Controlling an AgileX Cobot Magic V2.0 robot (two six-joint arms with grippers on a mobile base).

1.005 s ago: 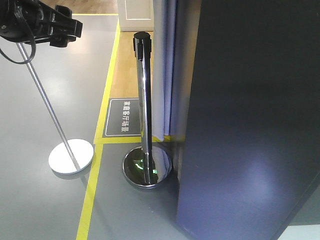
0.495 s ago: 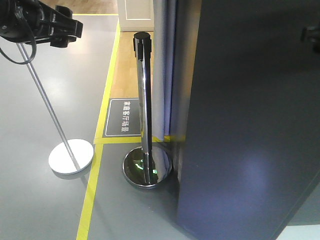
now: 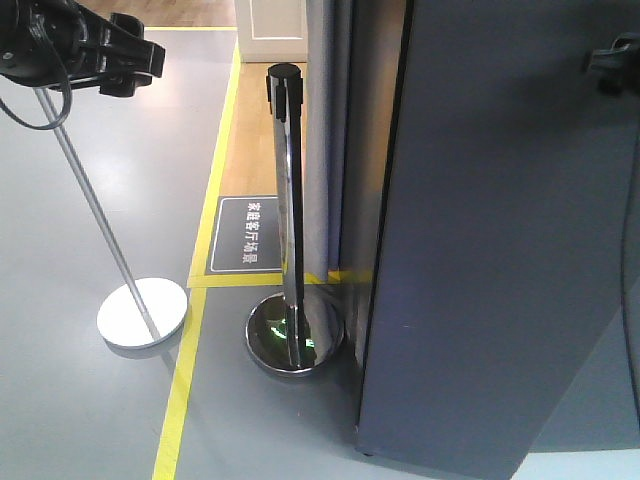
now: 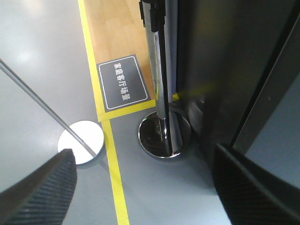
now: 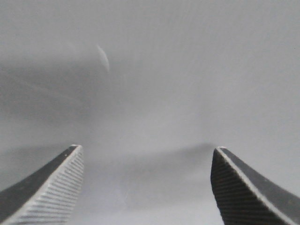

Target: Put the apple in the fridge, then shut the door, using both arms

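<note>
The fridge's dark grey door (image 3: pixel 500 250) fills the right half of the front view, standing partly open; the inside is hidden. My right gripper (image 3: pixel 612 60) sits at the door's upper right, touching or almost touching it. In the right wrist view the right gripper (image 5: pixel 145 159) is open and empty, close to the plain grey door face (image 5: pixel 150 70). My left gripper (image 3: pixel 135 60) hangs high at the far left, away from the fridge. In the left wrist view the left gripper (image 4: pixel 145 187) is open and empty above the floor. The apple is out of view.
A chrome stanchion post (image 3: pixel 288 200) with a round base (image 3: pixel 295 335) stands just left of the fridge. A thin pole on a white round base (image 3: pixel 143 312) leans further left. Yellow floor tape (image 3: pixel 185 380) and a dark floor sign (image 3: pixel 248 235) lie there.
The door has swung toward the fridge, its face now lighter and more square to the camera. My right gripper has come into view at its upper right. The left arm has not moved.
</note>
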